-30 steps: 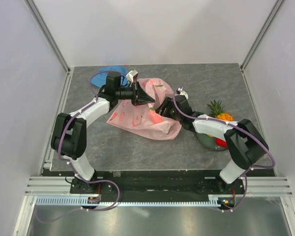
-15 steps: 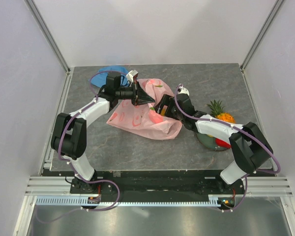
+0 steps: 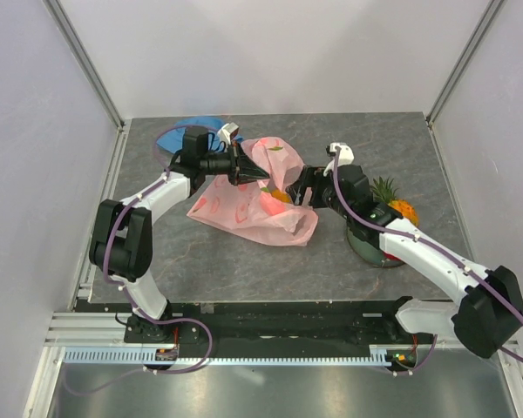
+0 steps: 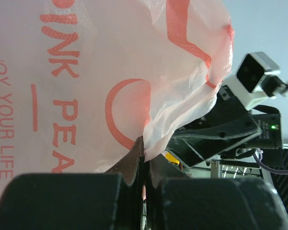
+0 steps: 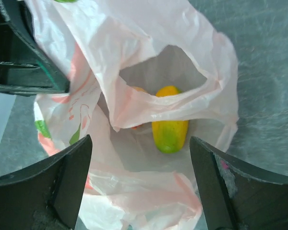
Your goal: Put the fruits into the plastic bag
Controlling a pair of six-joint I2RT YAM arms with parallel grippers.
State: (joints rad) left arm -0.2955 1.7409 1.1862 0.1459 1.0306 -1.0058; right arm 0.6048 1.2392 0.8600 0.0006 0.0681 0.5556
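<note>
The pink plastic bag (image 3: pixel 244 209) lies mid-table, its mouth held up by my left gripper (image 3: pixel 246 171), which is shut on the bag's rim (image 4: pixel 156 136). A yellow-green mango (image 5: pixel 169 127) lies inside the open bag (image 5: pixel 149 57), with a bit of an orange fruit (image 5: pixel 137 89) behind a fold. My right gripper (image 5: pixel 140 140) hovers open just above the mouth, holding nothing; from above it (image 3: pixel 295 190) sits at the bag's right edge. The pineapple (image 3: pixel 392 202) and a red fruit (image 3: pixel 390 255) rest on the dark plate (image 3: pixel 366 248) under the right arm.
A blue cloth hat (image 3: pixel 196 126) lies at the back left behind the left arm. Grey walls and metal posts enclose the table on three sides. The right arm stretches over the plate.
My right gripper has opened, pulled back out of the bag toward the right, and left the mango inside. The left gripper has stayed in place, still pinching the rim.
</note>
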